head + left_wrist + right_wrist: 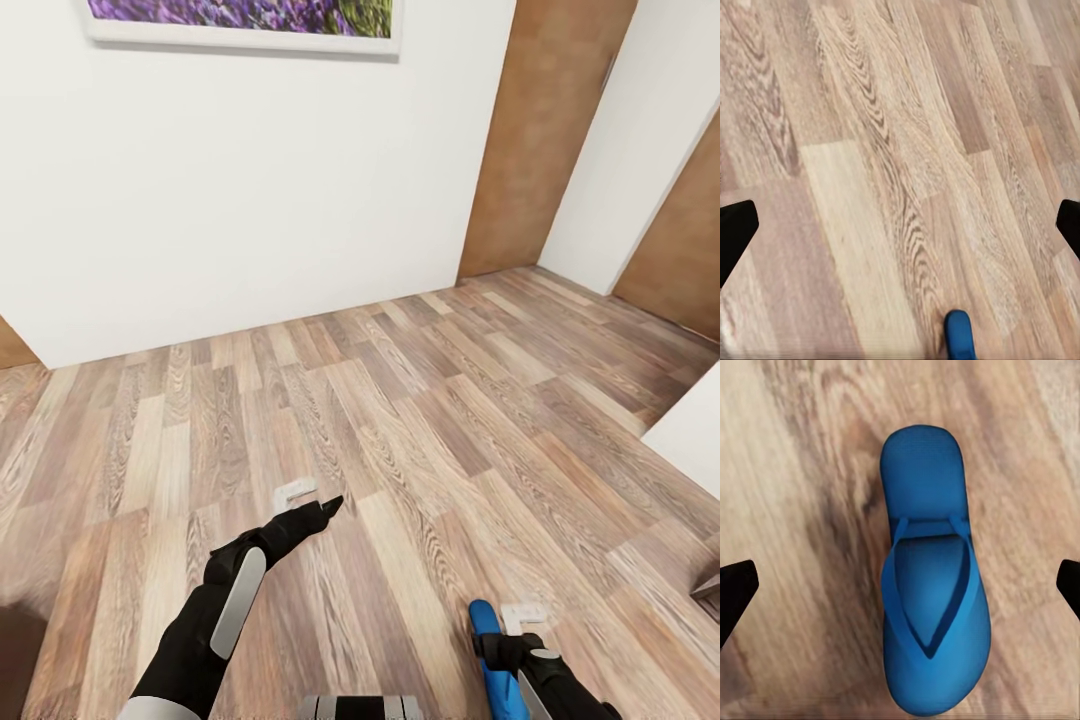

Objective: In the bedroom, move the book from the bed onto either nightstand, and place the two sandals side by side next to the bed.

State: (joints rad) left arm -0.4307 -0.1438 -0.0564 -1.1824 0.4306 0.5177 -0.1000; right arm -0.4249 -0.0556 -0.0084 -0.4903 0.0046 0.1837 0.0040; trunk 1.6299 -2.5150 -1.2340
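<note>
Early days by the look of it: no bed, book or nightstand here, only light wood-plank floor [420, 420] and a white wall [250, 180], so both placements look undone. One bright blue flat sandal [932, 600] lies sole-down on the planks directly below the right gripper [900, 585], lined up between its spread fingers, straps forming a V, long oval sole unmarked. It is not gripped yet. The left gripper [900, 225] hangs empty over bare floor, fingers wide apart, the sandal's heel just beyond it.
</note>
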